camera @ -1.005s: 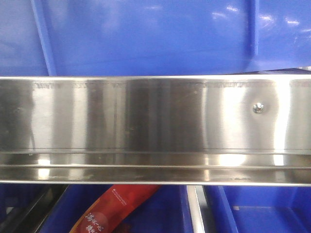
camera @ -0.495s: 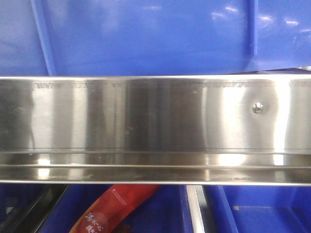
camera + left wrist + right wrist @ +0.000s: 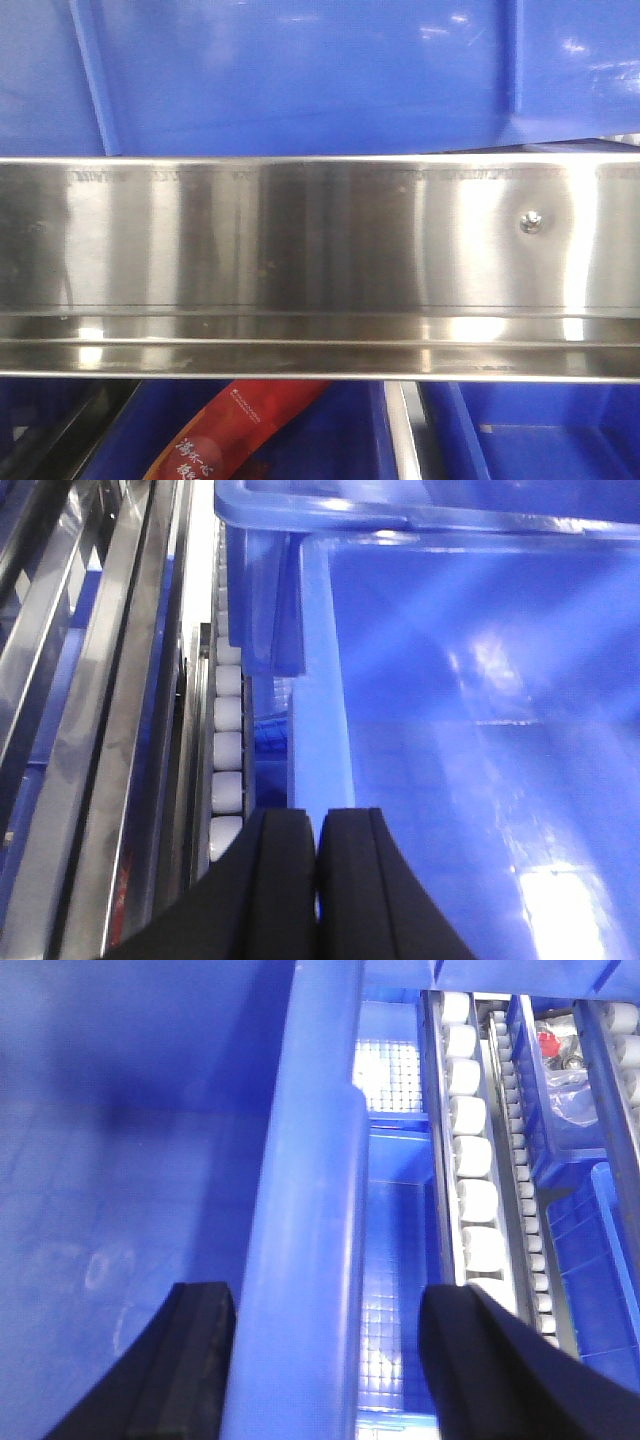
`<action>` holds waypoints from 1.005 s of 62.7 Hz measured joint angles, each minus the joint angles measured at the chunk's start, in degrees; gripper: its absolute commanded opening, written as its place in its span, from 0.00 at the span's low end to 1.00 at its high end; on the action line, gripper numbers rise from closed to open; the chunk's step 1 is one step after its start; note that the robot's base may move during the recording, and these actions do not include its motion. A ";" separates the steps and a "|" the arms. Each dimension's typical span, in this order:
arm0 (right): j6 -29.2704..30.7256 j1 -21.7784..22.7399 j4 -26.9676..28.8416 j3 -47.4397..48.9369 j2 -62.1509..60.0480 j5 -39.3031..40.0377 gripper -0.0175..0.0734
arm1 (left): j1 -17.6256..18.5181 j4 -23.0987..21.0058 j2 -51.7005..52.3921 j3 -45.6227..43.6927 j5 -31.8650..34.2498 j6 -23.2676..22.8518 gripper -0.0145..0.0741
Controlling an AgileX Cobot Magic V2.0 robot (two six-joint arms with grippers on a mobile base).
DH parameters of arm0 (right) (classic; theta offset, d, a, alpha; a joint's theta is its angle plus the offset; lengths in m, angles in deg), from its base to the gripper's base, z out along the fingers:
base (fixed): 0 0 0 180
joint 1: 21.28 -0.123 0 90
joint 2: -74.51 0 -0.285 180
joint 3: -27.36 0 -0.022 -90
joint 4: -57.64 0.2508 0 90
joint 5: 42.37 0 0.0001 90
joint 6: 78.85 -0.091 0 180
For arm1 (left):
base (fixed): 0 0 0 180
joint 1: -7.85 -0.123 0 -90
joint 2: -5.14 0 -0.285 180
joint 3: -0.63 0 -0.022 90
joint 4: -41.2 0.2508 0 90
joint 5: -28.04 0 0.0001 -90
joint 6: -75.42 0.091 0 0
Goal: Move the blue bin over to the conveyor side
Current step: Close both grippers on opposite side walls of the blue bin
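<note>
bin (image 3: 300, 70) as ref: steel rail (image 3: 320, 260) runs across in front of it, under its base edge. Lower crates (image 3: 520, 440) sit below the rail, packet (image 3: 235, 430) in the left one. Left roller track (image 3: 228, 750) just beside bin's left wall, right roller track (image 3: 470, 1150) near its right wall, side crate (image 3: 395, 1260) down between. Left gripper (image 3: 318, 825) over left rim, fingers together; right gripper (image 3: 328, 1300) straddles right wall

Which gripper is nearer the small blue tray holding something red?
Right: right gripper straddles the wall of the large blue plastic bin facing that tray; left gripper at the opposite wall.
</note>
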 measured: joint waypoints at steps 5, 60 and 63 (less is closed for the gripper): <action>0.67 0.00 0.00 0.00 0.00 0.00 0.52 | 0.00 0.00 0.00 0.00 -0.10 0.00 0.15; 4.47 0.00 2.46 0.00 0.00 1.94 0.52 | 0.00 0.00 0.00 -0.02 -1.29 0.00 0.15; 5.39 0.00 2.46 0.00 0.00 3.19 0.52 | 0.00 0.00 0.00 -0.02 -1.29 0.00 0.15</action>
